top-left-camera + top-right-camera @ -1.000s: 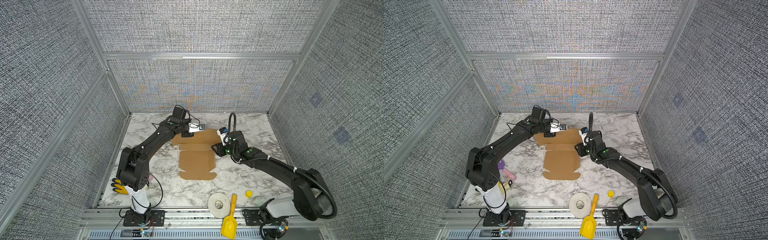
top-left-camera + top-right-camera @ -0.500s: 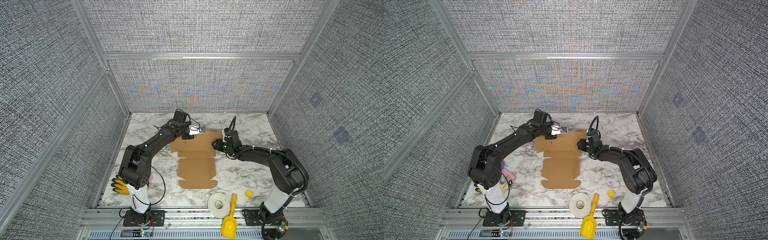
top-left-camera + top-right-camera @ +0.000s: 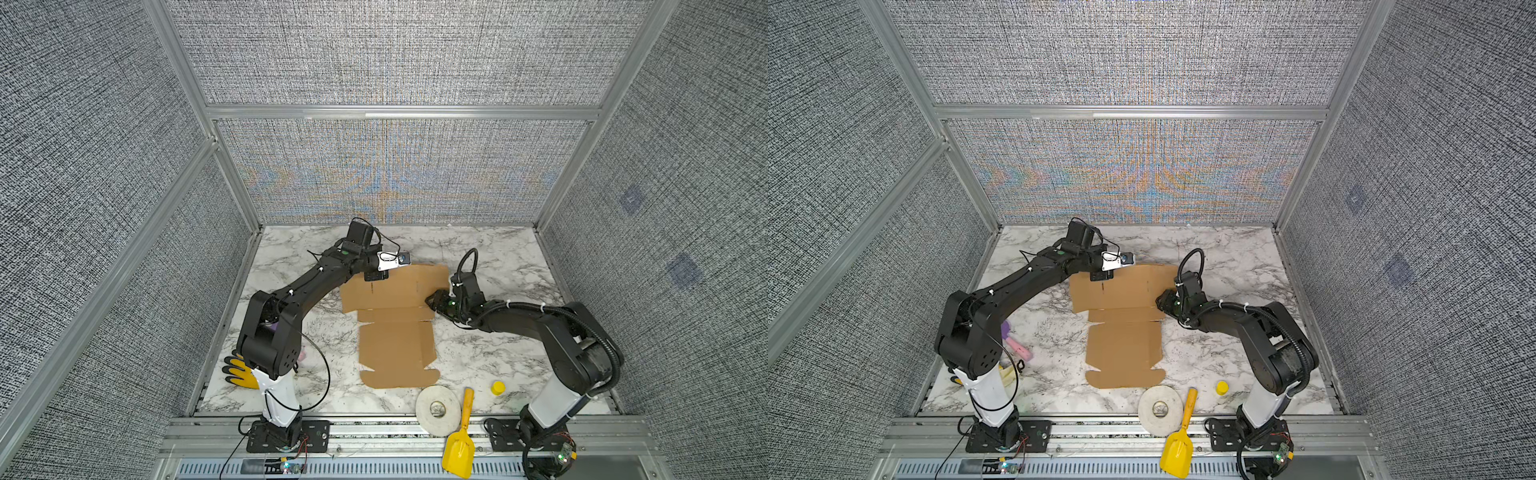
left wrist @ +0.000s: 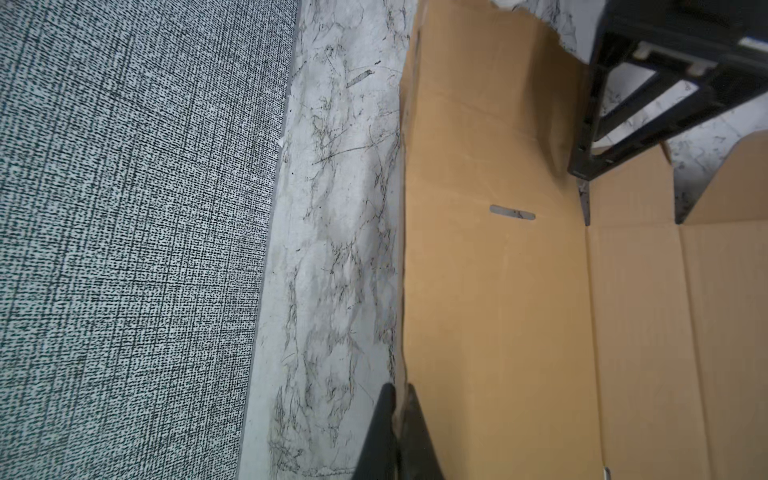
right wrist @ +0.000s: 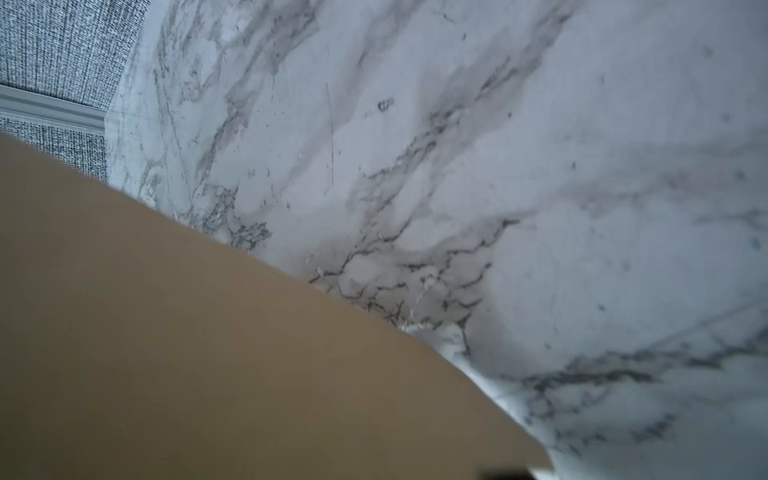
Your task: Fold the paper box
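Since a second ago the right arm (image 3: 536, 318) has swung its elbow inward and toward the back edge, and the box (image 3: 395, 345) reaches nearer the front edge. The left gripper (image 4: 398, 401) has its fingers (image 4: 384, 419) together, clamped on the box's far edge, left of that edge's middle in both top views. The right gripper (image 3: 434, 300) sits at the right side of the wide far panel, touching the cardboard; I cannot tell whether its jaws hold it. The box lies unfolded mid-surface (image 3: 498, 257), running from back to front, with its wide panel toward the back edge and narrower panels toward the front. Just beyond its near end, at the front edge, sit a roll (image 3: 438, 409), a scoop (image 3: 459, 451) and a cap (image 3: 498, 387). A glove (image 3: 239, 372) lies at the front left corner.
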Tool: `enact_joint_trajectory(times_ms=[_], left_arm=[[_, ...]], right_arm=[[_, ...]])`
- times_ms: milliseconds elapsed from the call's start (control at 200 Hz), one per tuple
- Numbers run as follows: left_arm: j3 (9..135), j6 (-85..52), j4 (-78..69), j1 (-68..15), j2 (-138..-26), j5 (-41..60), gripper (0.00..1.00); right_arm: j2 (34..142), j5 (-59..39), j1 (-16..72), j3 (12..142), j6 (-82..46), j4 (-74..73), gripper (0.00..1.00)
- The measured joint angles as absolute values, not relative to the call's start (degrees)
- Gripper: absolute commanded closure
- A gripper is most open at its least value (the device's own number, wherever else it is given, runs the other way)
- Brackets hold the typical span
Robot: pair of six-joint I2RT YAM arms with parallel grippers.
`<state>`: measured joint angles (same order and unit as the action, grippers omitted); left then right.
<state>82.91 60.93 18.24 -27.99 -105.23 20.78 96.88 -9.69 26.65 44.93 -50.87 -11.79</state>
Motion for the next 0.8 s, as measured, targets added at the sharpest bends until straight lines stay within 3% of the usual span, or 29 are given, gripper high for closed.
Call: enact_joint_trajectory(times_ms=[801], left_arm=[[83.4,55.3,18.1,-28.5,-105.2,19.1,1.00]], right_arm=[[94.0,-7.4,30.5,43.7,-52.6,-15.1,0.57]])
